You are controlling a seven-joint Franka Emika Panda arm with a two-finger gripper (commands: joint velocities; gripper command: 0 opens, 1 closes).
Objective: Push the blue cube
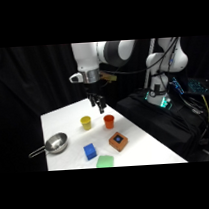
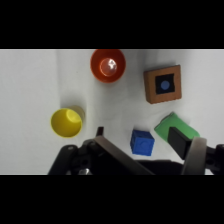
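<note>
The white bench [image 1: 145,140] is crowded. The claw [image 1: 98,105], spread wide and empty, hangs high above the cups. The blue cube [image 1: 90,151] sits near the front edge, just beside the green block [image 1: 105,161]; both could be shoved together, or off.

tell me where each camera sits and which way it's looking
Side view: stands beside the table, looking across and down; shows the white arm and the gripper above the cups.
Wrist view: rides the arm's wrist, looking down past the black linkage and fingers at the table.
Shared: the blue cube, yellow cup, orange cup, orange-brown block, green block.
</note>
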